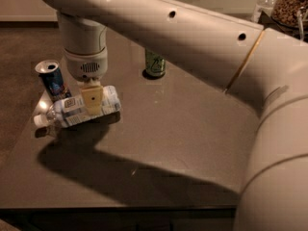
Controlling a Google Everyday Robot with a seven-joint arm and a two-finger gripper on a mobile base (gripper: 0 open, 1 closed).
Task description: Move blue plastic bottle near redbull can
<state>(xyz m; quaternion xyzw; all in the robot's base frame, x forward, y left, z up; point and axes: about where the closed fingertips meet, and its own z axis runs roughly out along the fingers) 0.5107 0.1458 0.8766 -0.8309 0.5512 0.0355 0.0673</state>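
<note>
Bottle: clear plastic bottle (66, 111), ribbed, white cap, pale blue-and-white label — lying on its side near the bench's left edge, cap towards that edge.
Gripper: cream two-finger gripper (92, 102) — opening at the bottle's middle; one yellowish finger shows.
Can: slim blue-and-silver metal can (52, 80), upright, just behind the bottle.
Bench: dark glossy bench (183, 129).

Yellowish claw (92, 104) opens at pale-blue-labelled bottle (67, 111) beside blue-and-silver can (52, 81).

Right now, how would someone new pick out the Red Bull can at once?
Start at the dark table and go to its left end, where the gripper is opening at a lying bottle. The Red Bull can stands upright just behind that bottle. It is slim, blue and silver, unlike the green can farther right.
</note>
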